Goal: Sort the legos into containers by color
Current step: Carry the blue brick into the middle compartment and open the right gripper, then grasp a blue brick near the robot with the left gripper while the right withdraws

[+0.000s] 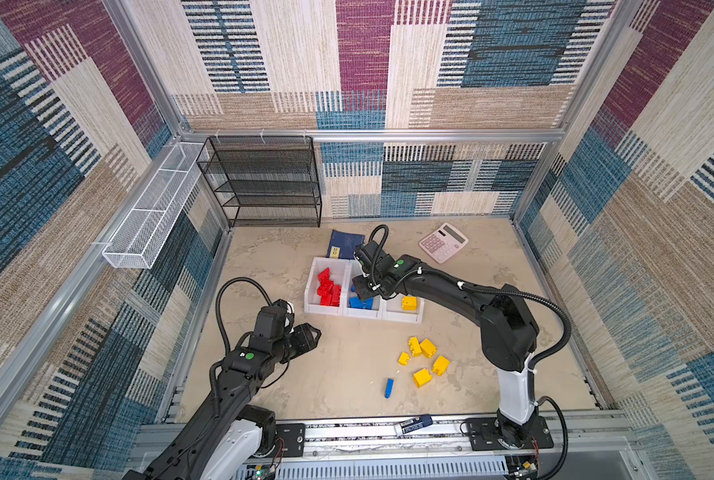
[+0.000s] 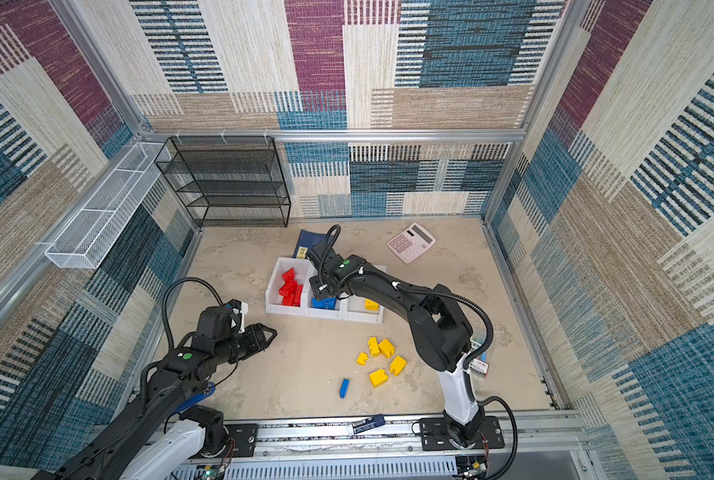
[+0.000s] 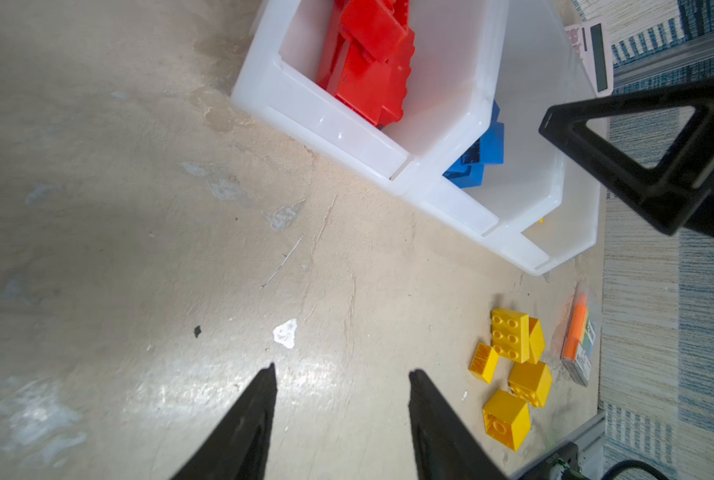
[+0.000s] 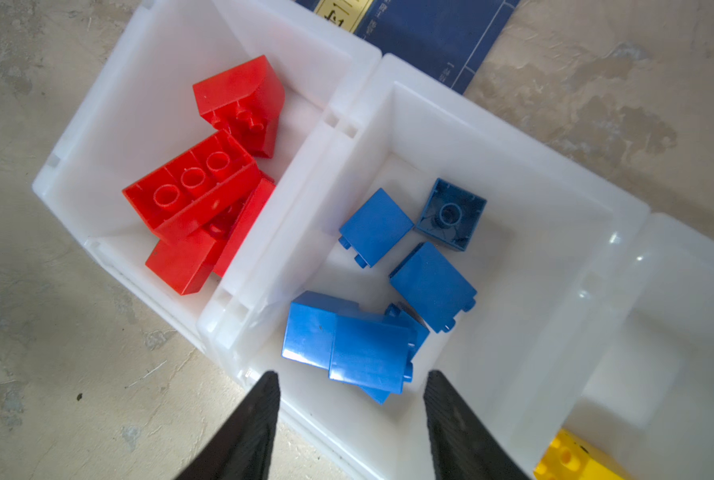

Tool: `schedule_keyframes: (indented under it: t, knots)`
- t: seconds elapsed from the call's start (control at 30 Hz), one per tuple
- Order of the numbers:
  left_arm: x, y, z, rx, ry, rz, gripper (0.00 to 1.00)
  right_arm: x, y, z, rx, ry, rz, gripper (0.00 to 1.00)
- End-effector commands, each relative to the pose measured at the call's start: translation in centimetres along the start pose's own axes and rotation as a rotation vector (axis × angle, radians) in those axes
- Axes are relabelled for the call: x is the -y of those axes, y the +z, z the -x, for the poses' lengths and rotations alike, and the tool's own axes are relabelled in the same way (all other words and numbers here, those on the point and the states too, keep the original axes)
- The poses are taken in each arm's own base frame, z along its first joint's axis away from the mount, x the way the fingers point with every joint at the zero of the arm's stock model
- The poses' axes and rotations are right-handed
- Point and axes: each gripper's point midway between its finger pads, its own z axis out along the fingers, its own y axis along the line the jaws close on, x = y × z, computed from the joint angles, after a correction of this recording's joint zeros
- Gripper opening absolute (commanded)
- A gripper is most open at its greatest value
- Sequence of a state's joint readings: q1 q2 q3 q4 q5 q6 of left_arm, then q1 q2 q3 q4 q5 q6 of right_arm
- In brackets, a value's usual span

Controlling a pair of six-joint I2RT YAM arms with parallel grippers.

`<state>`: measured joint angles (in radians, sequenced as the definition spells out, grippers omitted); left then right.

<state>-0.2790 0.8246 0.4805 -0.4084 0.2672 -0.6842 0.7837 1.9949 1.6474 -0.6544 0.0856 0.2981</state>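
Note:
Three joined white containers [image 1: 325,310] stand in a row mid-table. Red legos [image 1: 328,288] fill the left one, blue legos [image 1: 359,302] lie in the middle one, and one yellow lego [image 1: 409,303] sits in the right one. My right gripper [image 4: 352,374] hangs open over the middle container [image 4: 305,174], just above the blue legos [image 4: 368,349], with nothing between its fingers. Several yellow legos [image 1: 426,348] and one blue lego [image 1: 389,387] lie loose on the table nearer the front. My left gripper [image 3: 343,369] is open and empty over bare table, left of the containers.
A dark-blue booklet [image 1: 345,244] lies just behind the containers, and a pink calculator [image 1: 443,242] is at the back right. A black mesh rack [image 1: 264,183] stands at the back left beside a white wire basket [image 1: 152,216]. A small pack of coloured markers lies to the right of the yellow legos [image 3: 513,340].

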Motion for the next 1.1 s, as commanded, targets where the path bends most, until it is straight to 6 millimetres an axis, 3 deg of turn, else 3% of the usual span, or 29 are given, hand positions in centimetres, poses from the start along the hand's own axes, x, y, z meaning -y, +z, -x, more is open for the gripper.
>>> schedule_keyframes:
  t: [0.0, 0.2, 0.43, 0.63, 0.83, 0.97, 1.07]
  knots:
    - [-0.1, 0.1, -0.2, -0.003, -0.014, 0.012, 0.55, 0.0, -0.6, 0.6, 0.022, 0.0, 0.011, 0.61]
    - [0.3, 0.2, -0.7, -0.017, 0.011, 0.007, 0.55, 0.5, -2.3, 1.2, 0.058, 0.033, 0.031, 0.62]
    - [2.7, 1.1, -2.7, -0.089, 0.164, 0.0, 0.55, 3.1, -5.7, -0.1, 0.096, 0.105, 0.013, 0.62]
    - [6.8, 3.3, -6.6, -0.228, 0.367, -0.038, 0.55, 6.9, -8.4, -3.7, 0.111, 0.218, -0.018, 0.63]
    - [11.1, 5.0, -11.9, -0.386, 0.597, -0.085, 0.55, 9.9, -9.4, -7.5, 0.095, 0.304, -0.055, 0.64]
    - [12.2, 6.2, -15.5, -0.484, 0.674, -0.086, 0.54, 10.6, -9.5, -8.7, 0.091, 0.335, -0.059, 0.64]
    - [12.7, 6.6, -17.0, -0.519, 0.71, -0.083, 0.52, 10.7, -9.6, -9.0, 0.092, 0.34, -0.058, 0.64]
